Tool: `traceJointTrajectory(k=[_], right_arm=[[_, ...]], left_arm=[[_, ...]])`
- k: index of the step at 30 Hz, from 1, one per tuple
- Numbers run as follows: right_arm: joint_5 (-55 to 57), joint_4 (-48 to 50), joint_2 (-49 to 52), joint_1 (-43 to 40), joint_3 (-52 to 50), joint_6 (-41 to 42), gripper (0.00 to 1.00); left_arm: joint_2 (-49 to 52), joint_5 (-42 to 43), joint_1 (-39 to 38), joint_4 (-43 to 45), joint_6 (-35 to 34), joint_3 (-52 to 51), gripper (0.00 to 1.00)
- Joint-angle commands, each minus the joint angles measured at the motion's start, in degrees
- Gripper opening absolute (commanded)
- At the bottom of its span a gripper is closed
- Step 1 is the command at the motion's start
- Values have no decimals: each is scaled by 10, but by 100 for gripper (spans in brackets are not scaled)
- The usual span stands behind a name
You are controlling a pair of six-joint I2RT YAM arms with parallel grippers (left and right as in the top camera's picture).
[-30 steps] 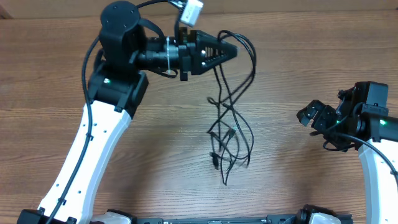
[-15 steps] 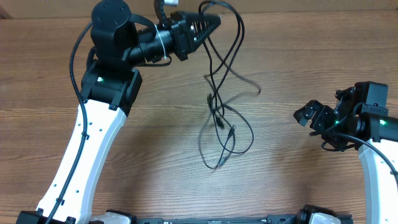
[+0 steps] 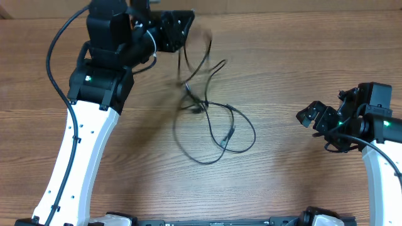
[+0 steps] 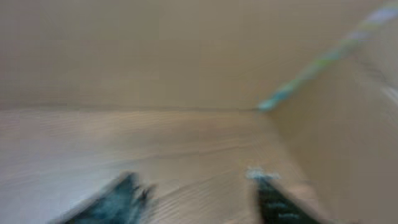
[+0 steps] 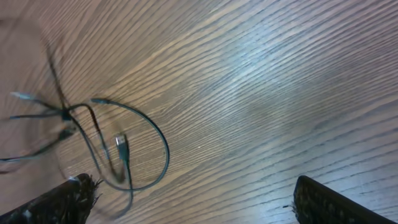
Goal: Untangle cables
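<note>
Cables (image 3: 225, 138): black, thin, in loose loops at mid-table; strands toward far edge blurred. Left pincer (image 4: 196, 190): spread, nothing between. Right pincer (image 5: 193, 186): spread wide, empty, near right edge.

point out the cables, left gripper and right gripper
cables (image 3: 227, 137), overhead, plug inside the loop
left gripper (image 4: 199, 199), left wrist, gap between its fingers
right gripper (image 5: 194, 202), right wrist, gap between its fingers

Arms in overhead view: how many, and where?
2. The left arm reaches to the far side, by the cables; the right arm sits at the right, apart from them. None looks hidden.
</note>
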Motion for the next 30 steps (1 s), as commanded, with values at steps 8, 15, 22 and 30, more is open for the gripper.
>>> traceJointTrajectory(k=[8, 15, 22, 30], right_arm=[[-71, 2, -2, 2, 2, -18, 100], [-159, 18, -2, 3, 2, -76, 100], [-159, 28, -2, 3, 2, -76, 100], [-160, 31, -2, 3, 2, -75, 100]], left_arm=[[-8, -247, 3, -199, 21, 8, 100], [15, -340, 3, -337, -54, 2, 100], [59, -331, 2, -356, -54, -32, 100], [120, -317, 10, -387, -103, -33, 100]])
